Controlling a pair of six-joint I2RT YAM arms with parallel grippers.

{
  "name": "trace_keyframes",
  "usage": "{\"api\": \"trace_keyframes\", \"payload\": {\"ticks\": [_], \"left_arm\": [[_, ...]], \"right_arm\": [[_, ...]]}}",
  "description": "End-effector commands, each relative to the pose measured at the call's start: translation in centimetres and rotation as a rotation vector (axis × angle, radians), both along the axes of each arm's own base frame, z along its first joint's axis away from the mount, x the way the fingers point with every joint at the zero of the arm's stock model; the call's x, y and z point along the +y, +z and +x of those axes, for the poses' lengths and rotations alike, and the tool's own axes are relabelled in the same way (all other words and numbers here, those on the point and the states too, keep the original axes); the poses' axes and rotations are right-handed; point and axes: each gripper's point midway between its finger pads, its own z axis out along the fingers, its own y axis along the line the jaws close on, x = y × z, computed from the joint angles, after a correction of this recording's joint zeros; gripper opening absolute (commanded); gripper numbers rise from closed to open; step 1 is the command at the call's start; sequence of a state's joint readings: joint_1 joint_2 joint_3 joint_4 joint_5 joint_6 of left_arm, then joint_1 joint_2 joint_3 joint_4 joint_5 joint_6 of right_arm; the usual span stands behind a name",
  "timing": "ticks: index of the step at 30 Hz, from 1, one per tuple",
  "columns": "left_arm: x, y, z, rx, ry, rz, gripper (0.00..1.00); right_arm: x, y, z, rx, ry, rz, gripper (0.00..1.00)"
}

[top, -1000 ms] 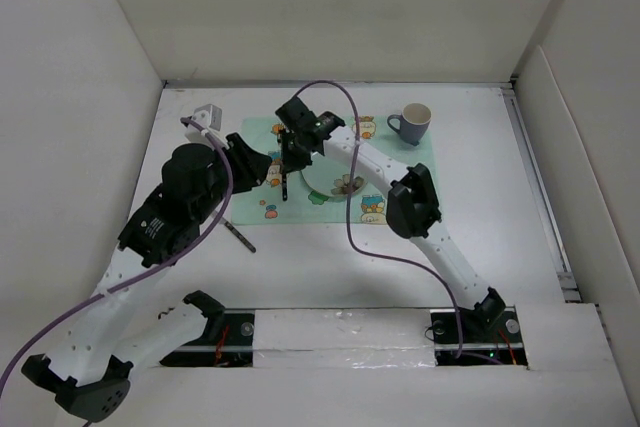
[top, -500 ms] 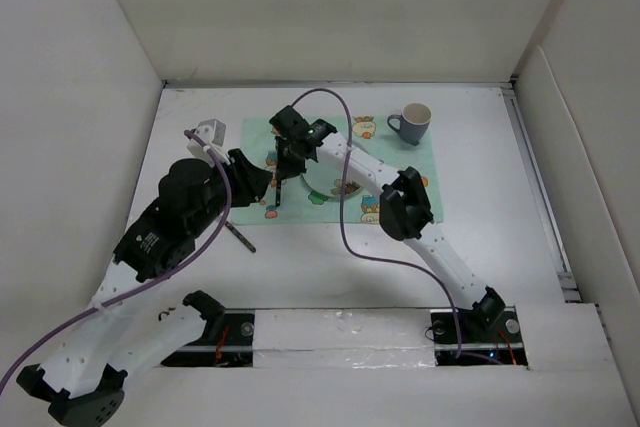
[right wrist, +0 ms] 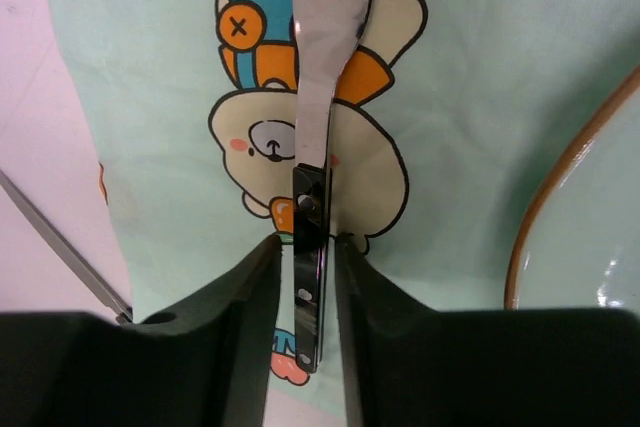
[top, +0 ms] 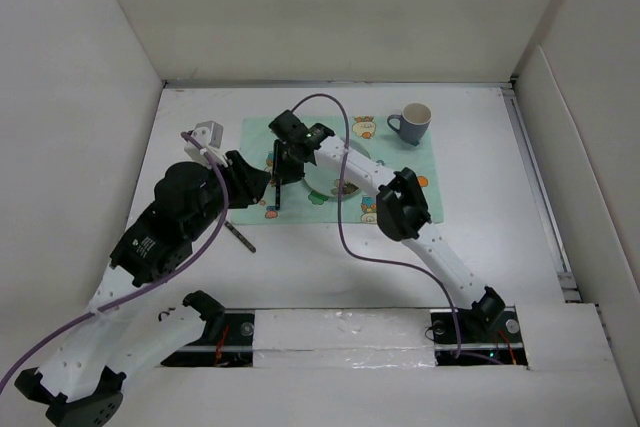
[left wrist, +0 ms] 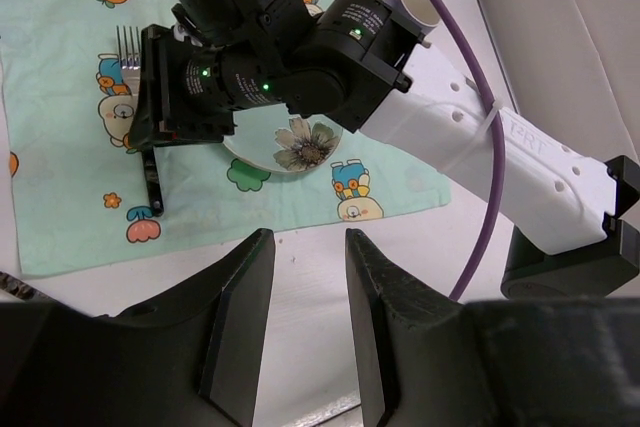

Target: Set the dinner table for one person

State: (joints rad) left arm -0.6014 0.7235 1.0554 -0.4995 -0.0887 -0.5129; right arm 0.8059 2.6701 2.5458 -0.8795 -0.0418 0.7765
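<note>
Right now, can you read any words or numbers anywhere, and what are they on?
None can be read for sure.
Raised letters on the right arm's white link: too blurred.
White marks on the left arm's black housing: too small.

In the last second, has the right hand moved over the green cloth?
Yes. The right hand has moved down and slightly toward the near edge of the green cloth.

Left pincer (left wrist: 308,247) and right pincer (right wrist: 304,247) both parted.
</note>
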Motion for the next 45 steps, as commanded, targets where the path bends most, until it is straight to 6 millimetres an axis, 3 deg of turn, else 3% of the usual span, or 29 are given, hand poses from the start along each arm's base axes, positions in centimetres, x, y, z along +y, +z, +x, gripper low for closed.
{"api": "trace_keyframes", "payload": {"ticks": [1, 2, 3, 6, 7, 9, 10, 11, 12, 13, 17, 18, 19, 20, 21, 22, 23, 25, 31, 35, 40, 41, 44, 45], "left_arm": [[0.1, 0.7, 0.1, -0.038, 0.005, -0.004, 0.31], [0.2, 1.0, 0.2, -0.047, 0.011, -0.003, 0.32], [0.3, 1.1, 0.3, -0.049, 0.014, 0.003, 0.31], [1.1, 2.4, 0.5, -0.082, 0.043, 0.026, 0.31], [1.3, 2.9, 0.6, -0.094, 0.054, 0.029, 0.31], [1.9, 4.6, 0.5, -0.124, 0.075, 0.026, 0.28], [2.1, 5.1, 0.4, -0.132, 0.080, 0.022, 0.16], [2.2, 6.4, 0.1, -0.155, 0.078, 0.001, 0.09], [2.2, 6.8, -0.1, -0.156, 0.072, -0.006, 0.00], [2.1, 7.3, -0.3, -0.156, 0.069, -0.023, 0.00], [2.3, 10.1, -1.9, -0.189, 0.043, -0.104, 0.00], [2.6, 10.5, -2.4, -0.195, 0.045, -0.112, 0.00], [3.0, 11.0, -2.7, -0.204, 0.052, -0.121, 0.02], [3.7, 12.0, -3.1, -0.222, 0.074, -0.134, 0.08], [4.3, 12.3, -3.6, -0.231, 0.087, -0.135, 0.12], [4.8, 12.8, -3.9, -0.242, 0.096, -0.140, 0.19], [5.5, 13.8, -4.4, -0.266, 0.112, -0.152, 0.21], [5.9, 14.1, -5.0, -0.273, 0.110, -0.155, 0.25], [6.0, 13.4, -5.9, -0.257, 0.087, -0.149, 0.27], [5.3, 12.8, -6.2, -0.247, 0.049, -0.158, 0.27], [5.1, 12.7, -6.3, -0.247, 0.036, -0.158, 0.27], [5.1, 12.5, -6.3, -0.244, 0.034, -0.154, 0.27], [4.8, 12.1, -6.2, -0.237, 0.027, -0.154, 0.27], [4.7, 12.1, -6.2, -0.239, 0.021, -0.157, 0.27]], "right_arm": [[0.9, 5.3, 1.0, -0.101, -0.004, 0.074, 0.42], [0.9, 6.2, 1.1, -0.117, -0.007, 0.082, 0.45], [0.9, 8.9, 1.3, -0.159, -0.008, 0.116, 0.47], [-0.1, 11.9, 1.7, -0.234, -0.026, 0.118, 0.49], [-0.8, 14.9, 1.6, -0.281, -0.039, 0.140, 0.43], [-0.8, 14.6, 0.2, -0.299, -0.007, 0.127, 0.23], [-0.3, 16.5, -1.4, -0.329, 0.019, 0.152, 0.01], [0.4, 16.6, -2.2, -0.351, 0.053, 0.161, 0.00], [0.7, 14.7, -3.8, -0.329, 0.091, 0.135, 0.00], [2.3, 14.2, -6.4, -0.332, 0.146, 0.135, 0.00], [6.4, 11.0, -12.4, -0.338, 0.267, 0.118, 0.01], [7.2, 10.5, -13.4, -0.337, 0.287, 0.117, 0.06], [8.3, 11.1, -14.1, -0.352, 0.301, 0.133, 0.23], [9.4, 10.7, -15.6, -0.357, 0.337, 0.124, 0.32], [10.0, 9.1, -16.1, -0.350, 0.352, 0.100, 0.41], [10.6, 8.8, -16.4, -0.353, 0.362, 0.095, 0.55], [11.0, 9.3, -16.1, -0.361, 0.363, 0.093, 0.59], [11.4, 7.3, -16.3, -0.356, 0.365, 0.049, 0.62], [10.8, 5.5, -15.2, -0.377, 0.332, -0.023, 0.62], [10.8, 5.1, -15.9, -0.370, 0.346, -0.032, 0.58], [11.5, 5.8, -16.8, -0.344, 0.385, 0.022, 0.50], [11.6, 6.7, -16.8, -0.352, 0.378, 0.038, 0.50], [11.2, 7.0, -16.2, -0.387, 0.357, 0.032, 0.52], [10.6, 7.0, -14.9, -0.390, 0.335, 0.023, 0.53]]}}
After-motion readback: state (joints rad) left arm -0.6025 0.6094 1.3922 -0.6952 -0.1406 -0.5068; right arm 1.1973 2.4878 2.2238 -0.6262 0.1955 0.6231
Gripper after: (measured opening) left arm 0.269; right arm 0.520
